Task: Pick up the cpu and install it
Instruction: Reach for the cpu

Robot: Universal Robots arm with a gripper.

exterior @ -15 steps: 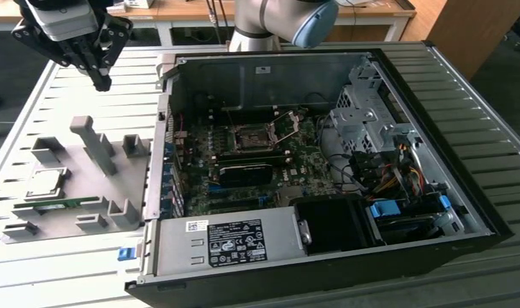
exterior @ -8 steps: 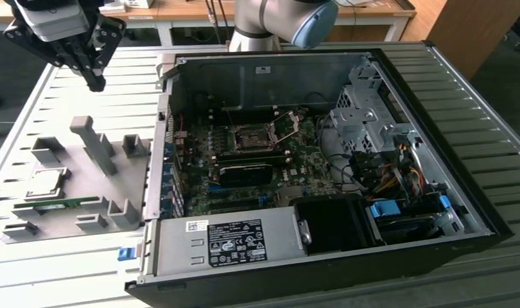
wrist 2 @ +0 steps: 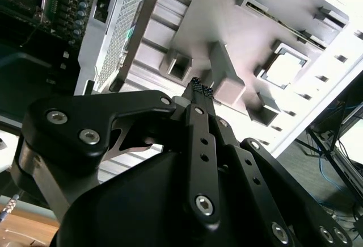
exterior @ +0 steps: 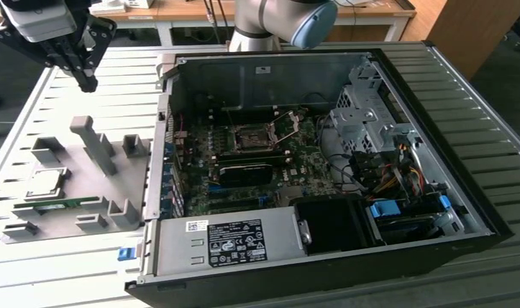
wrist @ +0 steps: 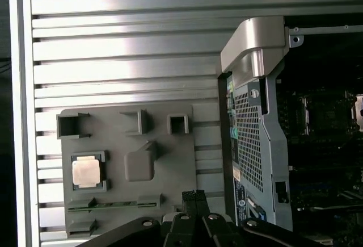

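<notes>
The cpu (exterior: 46,183) is a small silver square lying flat in a recess of the grey holder tray (exterior: 88,192), at the exterior view's left. It shows in both wrist views too, as the cpu (wrist: 86,172) and as a bright square cpu (wrist 2: 283,68). My gripper (exterior: 85,80) hangs high above the far end of that tray, well apart from the chip. Its fingertips (wrist 2: 199,89) press together with nothing between them, as the gripper (wrist: 194,197) also shows. The open socket (exterior: 253,136) sits on the motherboard inside the case.
An open computer case (exterior: 329,160) lies on the slatted metal table (exterior: 72,269), to the exterior view's right of the tray. A green memory stick (exterior: 54,204) rests in a slot near the chip. Grey upright posts (exterior: 93,144) rise from the tray.
</notes>
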